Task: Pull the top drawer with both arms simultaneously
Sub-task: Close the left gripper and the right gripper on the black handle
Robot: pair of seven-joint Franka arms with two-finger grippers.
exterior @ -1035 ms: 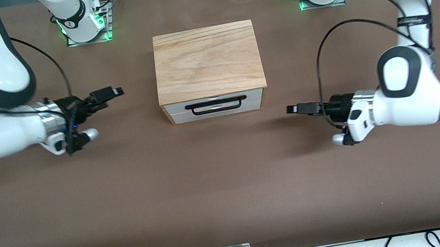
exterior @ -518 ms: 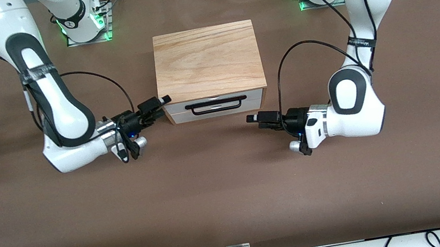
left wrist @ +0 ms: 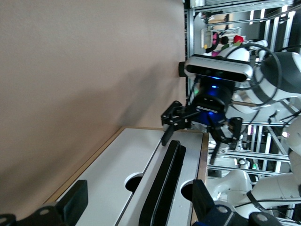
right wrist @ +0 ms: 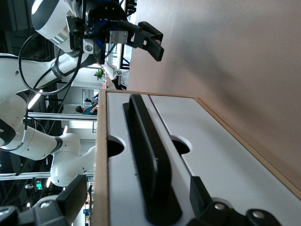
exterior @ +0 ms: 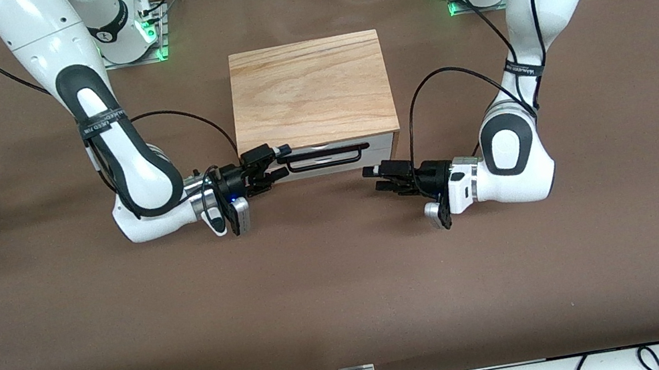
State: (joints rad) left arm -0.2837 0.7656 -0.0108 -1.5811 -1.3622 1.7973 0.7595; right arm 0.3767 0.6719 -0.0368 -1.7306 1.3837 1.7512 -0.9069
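In the front view, a wooden box [exterior: 311,94] was seen standing near the middle of the brown table [exterior: 348,290], its wood-grain top board facing up. The top drawer [exterior: 323,149] was found fully pushed in, just under that board, with its white front turned toward the front camera and its black wire handle [exterior: 323,158] lying across it. Nothing of the drawer's inside could be seen, so its contents could not be told. The right gripper [exterior: 278,163] was placed at the handle's end toward the right arm's end of the table, its fingers spread apart on either side of the bar and nothing clamped. The left gripper [exterior: 374,179] was held well above the table just in front of the box's corner toward the left arm's end, its fingers likewise spread and empty, clear of the handle.

In the left wrist view, the two white drawer fronts [left wrist: 141,183] were seen with their notches, and the handle [left wrist: 164,188] ran between the left gripper's widely parted fingers [left wrist: 75,200]. The right gripper [left wrist: 197,127] was seen at the handle's other end, fingers apart.

In the right wrist view, the handle [right wrist: 150,165] was seen lying between the right gripper's parted fingers [right wrist: 73,197], with the left gripper [right wrist: 136,40] open and free of it.
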